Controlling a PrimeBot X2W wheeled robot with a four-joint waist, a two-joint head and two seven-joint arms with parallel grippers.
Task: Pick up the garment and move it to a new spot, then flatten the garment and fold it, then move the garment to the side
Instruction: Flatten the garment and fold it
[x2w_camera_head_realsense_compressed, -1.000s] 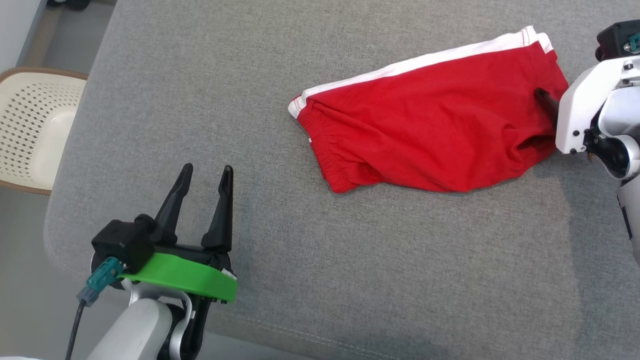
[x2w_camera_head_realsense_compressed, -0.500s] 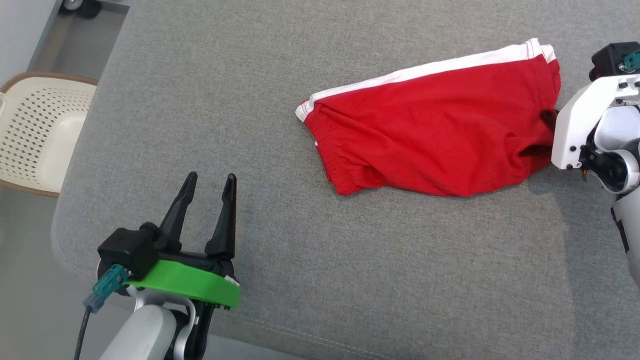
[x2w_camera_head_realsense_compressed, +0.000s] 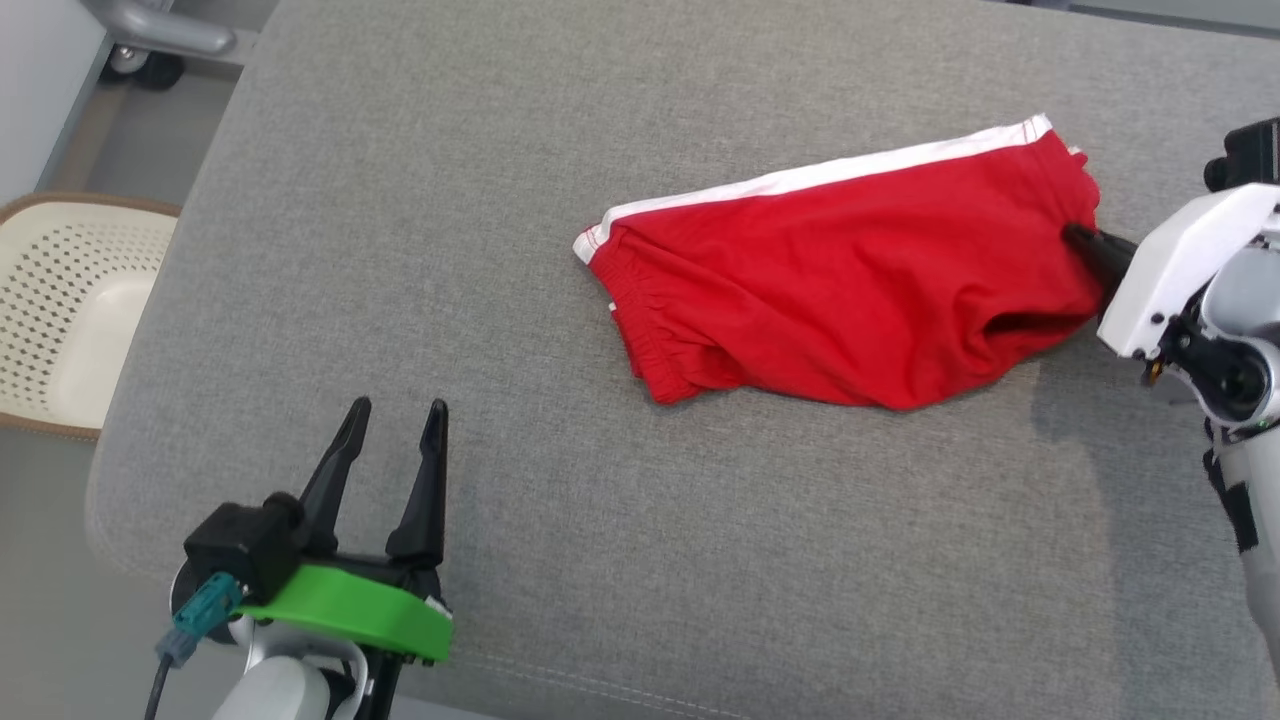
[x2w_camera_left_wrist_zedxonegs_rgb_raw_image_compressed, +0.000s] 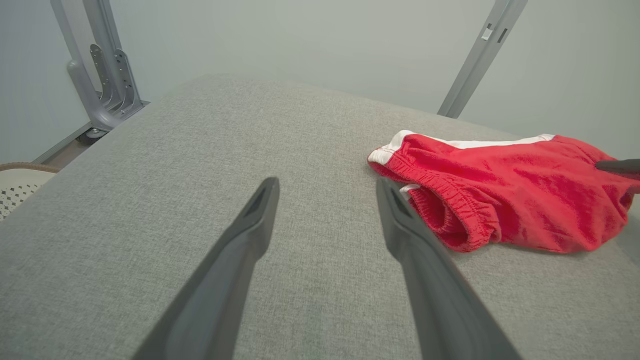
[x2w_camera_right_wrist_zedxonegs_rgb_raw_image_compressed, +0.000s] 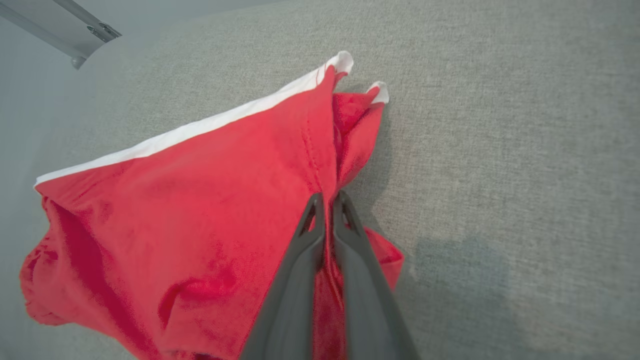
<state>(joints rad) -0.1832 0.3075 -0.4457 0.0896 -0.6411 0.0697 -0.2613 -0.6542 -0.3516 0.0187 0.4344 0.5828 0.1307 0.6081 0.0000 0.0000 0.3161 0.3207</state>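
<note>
One red fabric garment with a white side stripe (x2w_camera_head_realsense_compressed: 840, 290) is lying right of centre on one grey cloth-covered worktop (x2w_camera_head_realsense_compressed: 600, 560); one cream perforated basket (x2w_camera_head_realsense_compressed: 60, 300) is sitting off its left edge. Two grippers are showing: the left gripper (x2w_camera_head_realsense_compressed: 397, 410) is hovering, jaws spread wide, holding nothing. The right gripper (x2w_camera_right_wrist_zedxonegs_rgb_raw_image_compressed: 325, 197), jaws apart a second ago, is now pinching the garment's right hem, bunching it.

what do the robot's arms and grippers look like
The left gripper has two long dark tapered fingers, a bright green plate, a black camera block with a teal connector and dark cable, on a pale grey forearm. The right gripper has dark fingers on a white angular shell.
</note>
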